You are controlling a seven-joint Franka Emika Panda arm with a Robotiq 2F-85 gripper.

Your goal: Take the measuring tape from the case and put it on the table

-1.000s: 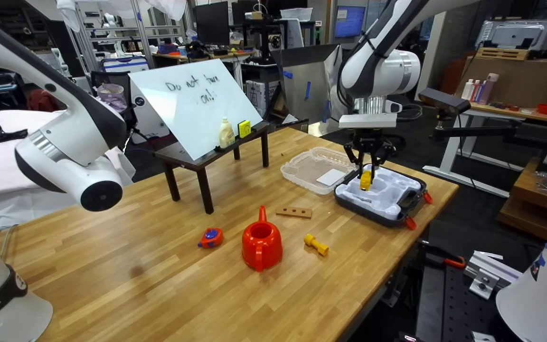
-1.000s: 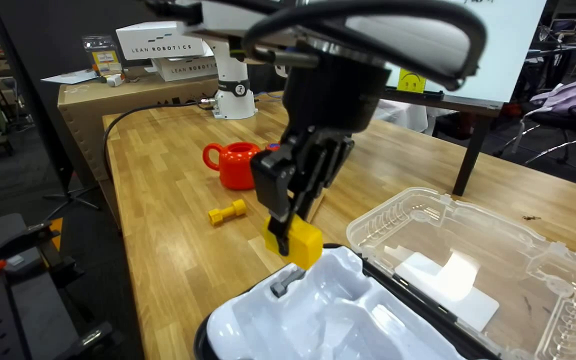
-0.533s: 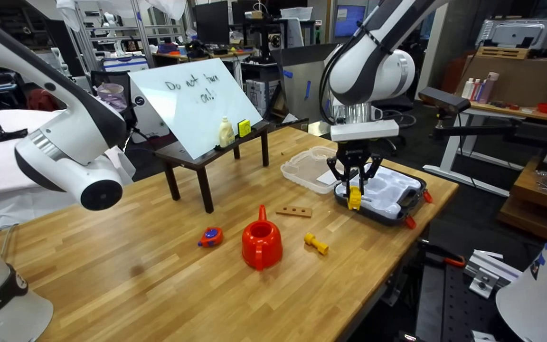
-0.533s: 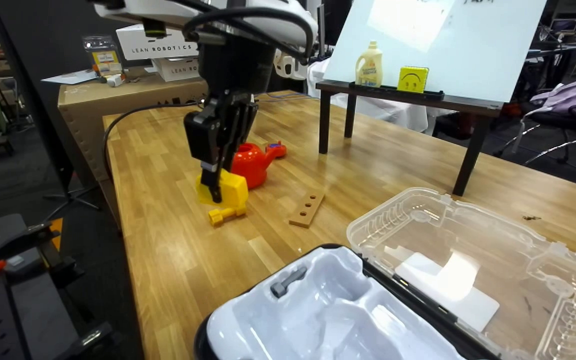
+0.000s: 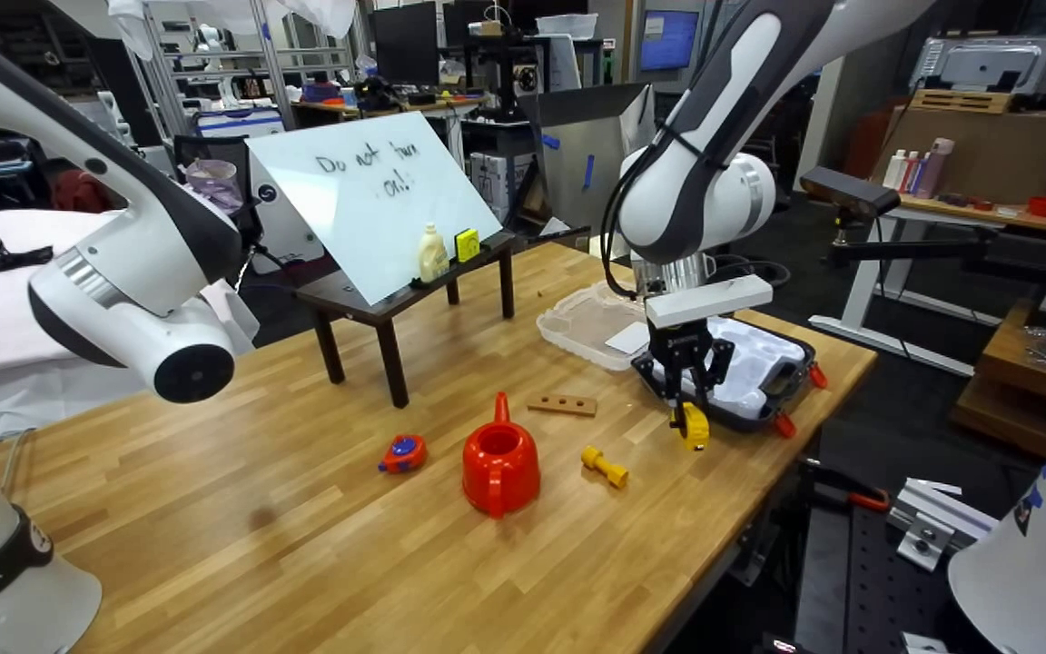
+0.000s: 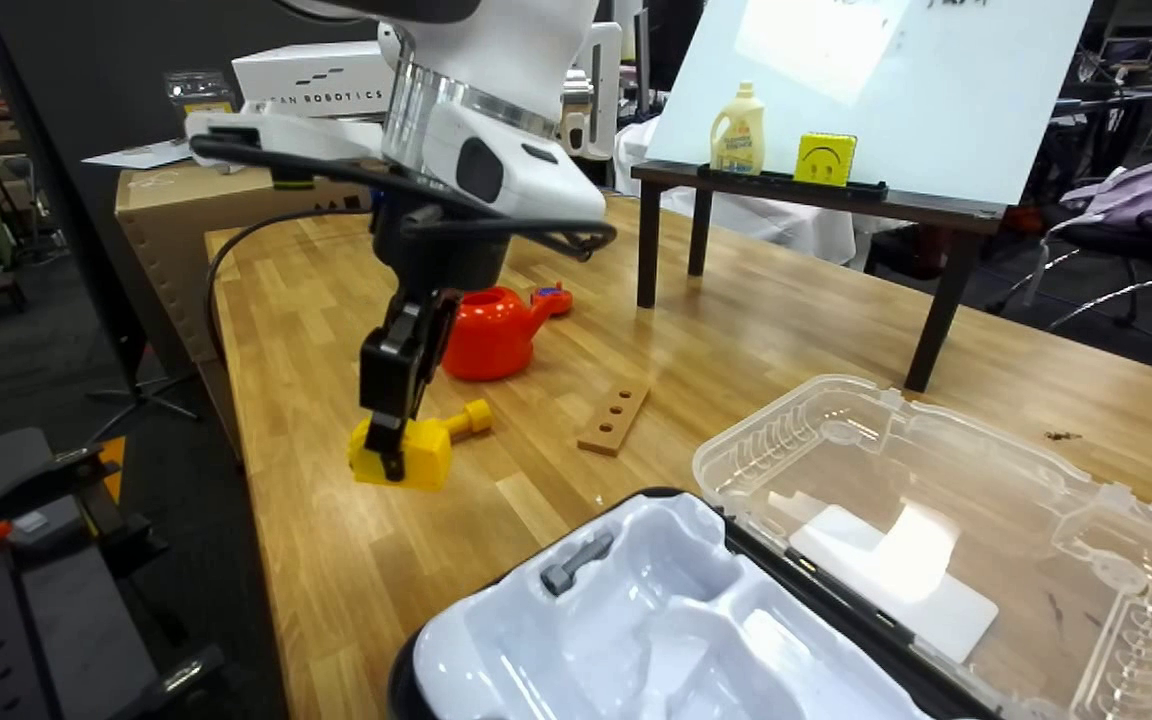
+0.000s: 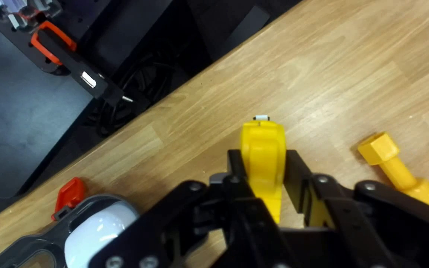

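The measuring tape (image 5: 695, 429) is chunky and yellow with a small silver end tab. My gripper (image 7: 263, 163) is shut on its two sides, with a black finger on each side of the tape (image 7: 263, 149). In an exterior view my gripper (image 6: 394, 462) holds the tape (image 6: 428, 458) low over the wooden table (image 6: 336, 570). Any gap under it is hard to judge. The open case (image 5: 768, 350), with its white-grey moulded inside, stands beside it. The case also shows in an exterior view (image 6: 536, 650), and a corner of it in the wrist view (image 7: 99, 234).
A yellow toy bolt (image 5: 605, 467) lies near the tape. A red watering can (image 5: 501, 472), a red-blue toy (image 5: 404, 453) and a wooden strip with holes (image 5: 562, 405) lie farther off. The table's edge (image 7: 140, 119) is close by. A dark stand (image 5: 387, 313) bears a whiteboard.
My gripper has carried the measuring tape from above the case out past its rim to over the table, and lowered it. The wrist has turned. The other objects have not moved.
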